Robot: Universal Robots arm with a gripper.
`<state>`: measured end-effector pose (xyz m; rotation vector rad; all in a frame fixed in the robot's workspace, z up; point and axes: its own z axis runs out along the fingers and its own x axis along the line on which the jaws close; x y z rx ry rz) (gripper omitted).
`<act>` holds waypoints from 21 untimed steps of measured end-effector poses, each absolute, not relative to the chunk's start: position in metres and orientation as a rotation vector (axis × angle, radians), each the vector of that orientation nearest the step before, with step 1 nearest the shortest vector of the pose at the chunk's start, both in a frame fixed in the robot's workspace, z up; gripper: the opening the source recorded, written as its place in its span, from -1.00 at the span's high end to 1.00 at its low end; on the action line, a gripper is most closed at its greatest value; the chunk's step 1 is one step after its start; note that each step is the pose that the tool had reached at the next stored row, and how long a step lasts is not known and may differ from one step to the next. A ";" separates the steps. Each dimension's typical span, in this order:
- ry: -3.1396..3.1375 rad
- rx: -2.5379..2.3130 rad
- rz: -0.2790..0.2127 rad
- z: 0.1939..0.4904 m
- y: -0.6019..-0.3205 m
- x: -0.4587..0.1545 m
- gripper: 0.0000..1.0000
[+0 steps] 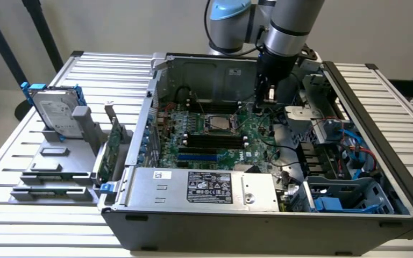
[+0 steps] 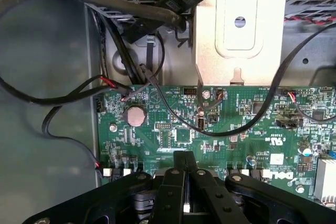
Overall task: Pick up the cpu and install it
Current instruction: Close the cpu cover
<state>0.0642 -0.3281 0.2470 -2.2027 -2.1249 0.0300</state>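
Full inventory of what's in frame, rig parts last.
table: 1, silver slats, under everything
computer case: 1, grey, open, on the table
motherboard: 1, green, inside the case
cpu: 1, silver-grey, apparently in the motherboard's socket
power supply box: 1, silver with black label, case's near edge
hard drive: 1, silver with blue brackets, exterior view's left
expansion card: 1, green, on edge beside the case
coin cell: 1, silver, on the motherboard
cables: several, black, inside the case
arm: 1, grey and blue, reaching into the case
gripper: 1, black, shut, over the motherboard
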 end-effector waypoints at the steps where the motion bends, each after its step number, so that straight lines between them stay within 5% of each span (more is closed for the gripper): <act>1: -2.119 -2.197 0.040 0.247 -0.328 0.064 0.79; 14: -1.978 -2.060 0.245 0.247 -0.329 0.064 0.79; 21: -1.935 -2.017 0.303 0.246 -0.332 0.064 0.79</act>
